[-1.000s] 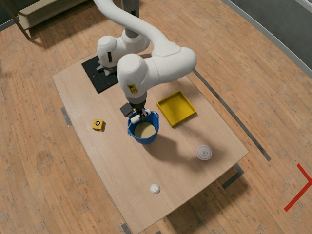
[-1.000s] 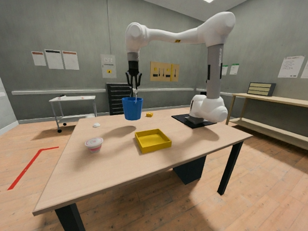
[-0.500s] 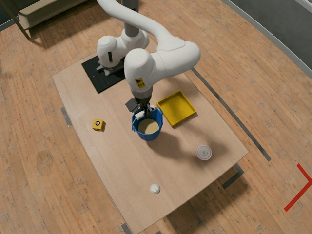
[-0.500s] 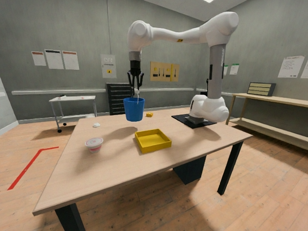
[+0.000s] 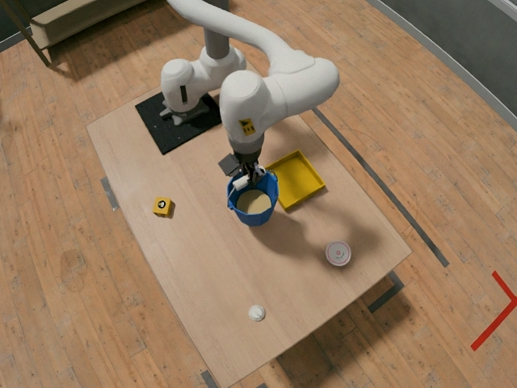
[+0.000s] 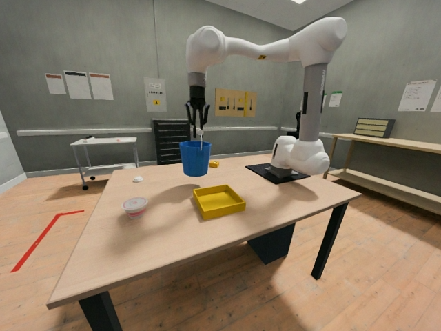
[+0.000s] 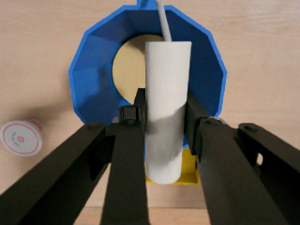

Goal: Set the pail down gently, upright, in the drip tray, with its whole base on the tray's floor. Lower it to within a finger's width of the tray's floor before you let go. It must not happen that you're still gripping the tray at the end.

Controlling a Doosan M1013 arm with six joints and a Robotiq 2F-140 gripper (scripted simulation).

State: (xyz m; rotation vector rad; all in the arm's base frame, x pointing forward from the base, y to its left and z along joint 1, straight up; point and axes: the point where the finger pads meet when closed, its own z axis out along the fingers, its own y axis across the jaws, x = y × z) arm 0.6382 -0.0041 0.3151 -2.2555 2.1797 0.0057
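The blue pail hangs upright in the air by its thin wire bail. My gripper is shut on the white grip of the pail's handle. In the side view the pail hangs well above the table, with my gripper straight above it. The yellow drip tray lies on the table beside the pail. In the side view the tray is nearer the camera than the pail. In the wrist view the pail fills the middle and a yellow corner of the tray shows behind the handle.
A white tub with a red ring stands on the table, also in the wrist view. A small yellow cube and a small white cap lie on the table. The arm's base stands on a black mat.
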